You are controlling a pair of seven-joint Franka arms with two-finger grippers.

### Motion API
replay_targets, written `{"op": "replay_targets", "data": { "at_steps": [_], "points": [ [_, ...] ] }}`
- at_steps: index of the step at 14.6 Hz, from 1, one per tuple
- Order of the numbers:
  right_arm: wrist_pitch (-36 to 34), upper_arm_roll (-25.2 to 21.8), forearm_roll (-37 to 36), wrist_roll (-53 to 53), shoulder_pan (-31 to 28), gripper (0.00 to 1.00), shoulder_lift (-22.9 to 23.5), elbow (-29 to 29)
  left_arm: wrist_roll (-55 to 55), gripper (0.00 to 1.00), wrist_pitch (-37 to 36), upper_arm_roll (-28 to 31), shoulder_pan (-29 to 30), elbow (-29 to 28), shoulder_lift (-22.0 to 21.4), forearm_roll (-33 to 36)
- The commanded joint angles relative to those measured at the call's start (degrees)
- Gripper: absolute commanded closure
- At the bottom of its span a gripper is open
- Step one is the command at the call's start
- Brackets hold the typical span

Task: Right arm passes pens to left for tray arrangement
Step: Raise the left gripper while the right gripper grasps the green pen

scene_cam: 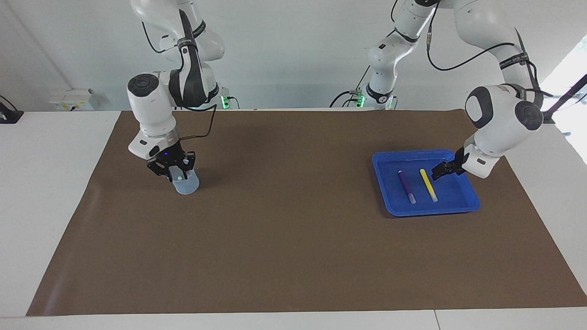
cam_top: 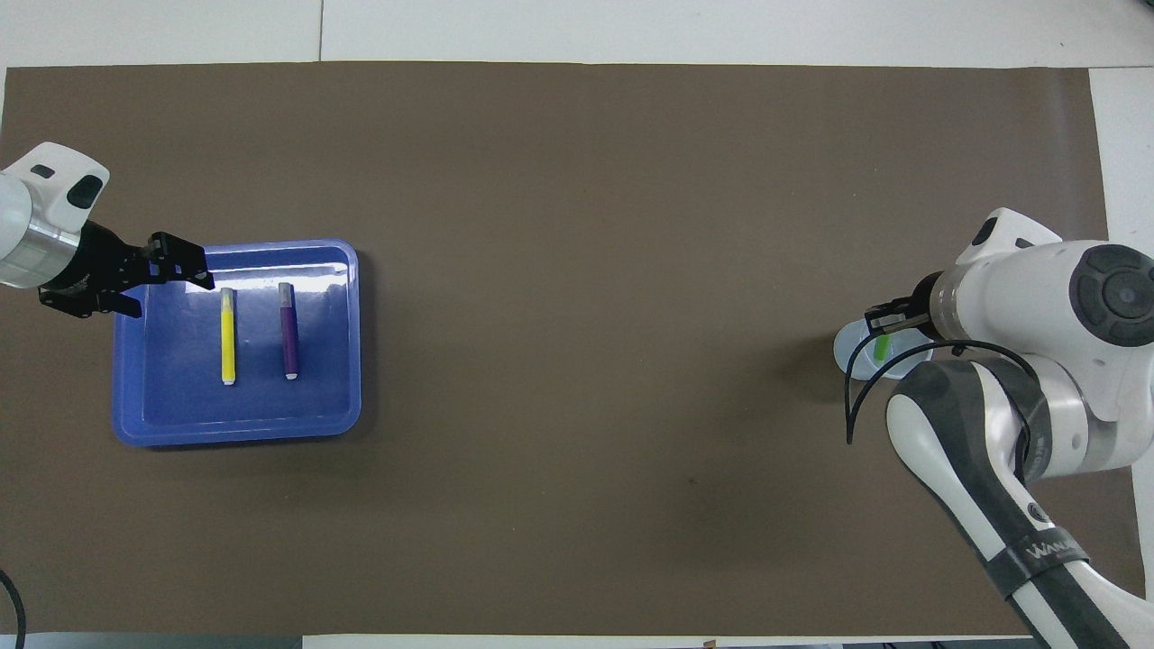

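A: cam setup?
B: Facing cam: high, across the table, looks back at both arm bases, wide shot. Overhead cam: above robots' end, looks fwd + steep down.
A: overlap?
B: Both cover whole brown mat, blue tray, cup. Views half a turn apart.

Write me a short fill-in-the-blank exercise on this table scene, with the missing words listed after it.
1. Two slim marker pens lie in the shallow blue plastic tray: one purple, one ____.
2. The green marker pen stands in the small translucent pale-blue ____.
3. The right arm's black tool is at the cup's ____.
4. The left arm's black tool hovers over the ____ with nothing in it.

Missing words: yellow; cup; mouth; tray
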Motion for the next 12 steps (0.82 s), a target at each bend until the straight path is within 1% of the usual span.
{"op": "replay_targets", "data": {
  "at_steps": [1, 4, 7, 9, 12],
  "points": [
    [0.78, 0.17, -0.14, -0.14, -0.14, 1.0, -1.52, -1.64, -11.32, 0.0, -1.7, -1.77, -0.32, 0.28, -5.63, -4.73],
    [0.43, 0.17, -0.14, -0.05, -0.14, 1.0, -1.43, -1.11, -21.61, 0.0, -1.44, -3.27, -0.41, -0.16, -10.99, -11.07],
    [0.17, 0.08, -0.06, -0.14, -0.23, 1.0, -2.04, 0.38, -31.11, 0.0, -0.82, -3.8, -2.6, -1.3, -15.21, -16.07],
    [-0.18, 0.0, -0.06, -0.05, -0.23, 1.0, -4.66, 0.56, -35.6, 0.0, 2.06, -3.8, -3.74, -4.18, -19.16, -19.68],
    [-3.6, -0.01, -0.06, 2.14, -0.23, 1.0, -9.76, 1.17, -41.23, 0.0, 7.34, -3.8, -6.64, -10.33, -25.66, -24.07]
  ]
}}
